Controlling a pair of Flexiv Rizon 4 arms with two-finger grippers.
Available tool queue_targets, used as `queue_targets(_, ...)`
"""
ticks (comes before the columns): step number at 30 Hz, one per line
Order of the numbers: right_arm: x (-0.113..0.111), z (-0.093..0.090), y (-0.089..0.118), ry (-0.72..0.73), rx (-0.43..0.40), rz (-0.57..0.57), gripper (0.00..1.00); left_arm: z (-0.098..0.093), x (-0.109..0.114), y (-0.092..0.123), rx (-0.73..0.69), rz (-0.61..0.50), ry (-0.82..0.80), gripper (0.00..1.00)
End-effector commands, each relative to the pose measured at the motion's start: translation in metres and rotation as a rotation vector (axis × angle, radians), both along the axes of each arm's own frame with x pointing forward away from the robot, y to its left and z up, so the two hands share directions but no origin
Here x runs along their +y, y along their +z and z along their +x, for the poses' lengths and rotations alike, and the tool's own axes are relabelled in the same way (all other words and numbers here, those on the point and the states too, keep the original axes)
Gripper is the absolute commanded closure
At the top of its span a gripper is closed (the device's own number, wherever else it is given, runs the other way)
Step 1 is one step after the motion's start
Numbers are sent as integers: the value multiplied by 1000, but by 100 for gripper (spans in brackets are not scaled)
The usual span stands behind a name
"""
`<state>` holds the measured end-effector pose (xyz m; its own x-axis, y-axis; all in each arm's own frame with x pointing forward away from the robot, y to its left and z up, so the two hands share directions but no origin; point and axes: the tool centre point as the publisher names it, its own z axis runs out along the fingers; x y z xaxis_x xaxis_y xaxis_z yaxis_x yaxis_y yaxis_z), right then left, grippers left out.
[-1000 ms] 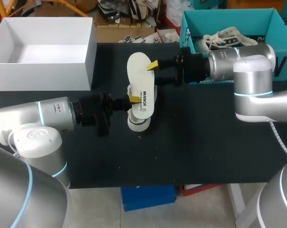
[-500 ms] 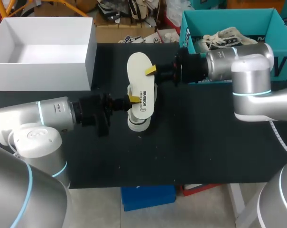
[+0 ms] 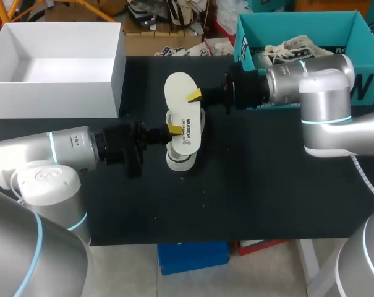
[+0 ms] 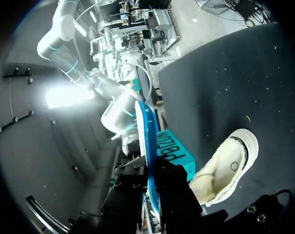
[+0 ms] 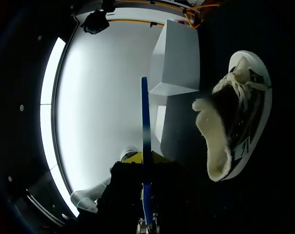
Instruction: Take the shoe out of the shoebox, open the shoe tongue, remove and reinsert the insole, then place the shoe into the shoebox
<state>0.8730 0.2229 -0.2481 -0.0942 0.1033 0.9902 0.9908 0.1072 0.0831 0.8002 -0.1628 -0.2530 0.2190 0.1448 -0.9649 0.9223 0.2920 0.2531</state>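
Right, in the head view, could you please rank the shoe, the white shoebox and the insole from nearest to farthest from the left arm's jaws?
1. insole: clamped in the left jaws, above the shoe.
2. shoe: on the table under the insole, just past the jaws.
3. white shoebox: at the table's far left corner, well apart.

The head view looks steeply down from above and behind onto the black matte surface (image 3: 255, 198). Each wrist view looks out along its own jaws, close and low, facing the other. All three share the thin blue-backed white insole (image 3: 180, 105), edge-on in both wrist views, and the fleece-lined dark sneaker (image 5: 240, 117).
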Motion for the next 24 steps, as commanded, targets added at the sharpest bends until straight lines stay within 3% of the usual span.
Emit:
queue_targets(1, 1, 0, 0, 1, 1, -2, 100, 0, -2, 0, -2, 3, 5, 100)
queue_targets(2, 1, 0, 0, 1, 1, -2, 100, 0, -2, 0, -2, 3, 5, 62)
queue_targets(3, 1, 0, 0, 1, 1, -2, 100, 0, -1, 0, 4, 22, -8, 0)
queue_targets(10, 1, 0, 0, 1, 1, -2, 100, -7, 20, -1, 63, 271, -5, 0)
queue_targets(17, 1, 0, 0, 1, 1, -2, 100, -11, 48, 16, 73, 624, 0, 0)
queue_targets(24, 1, 0, 0, 1, 1, -2, 100, -13, 50, 33, 47, 948, -66, 0)
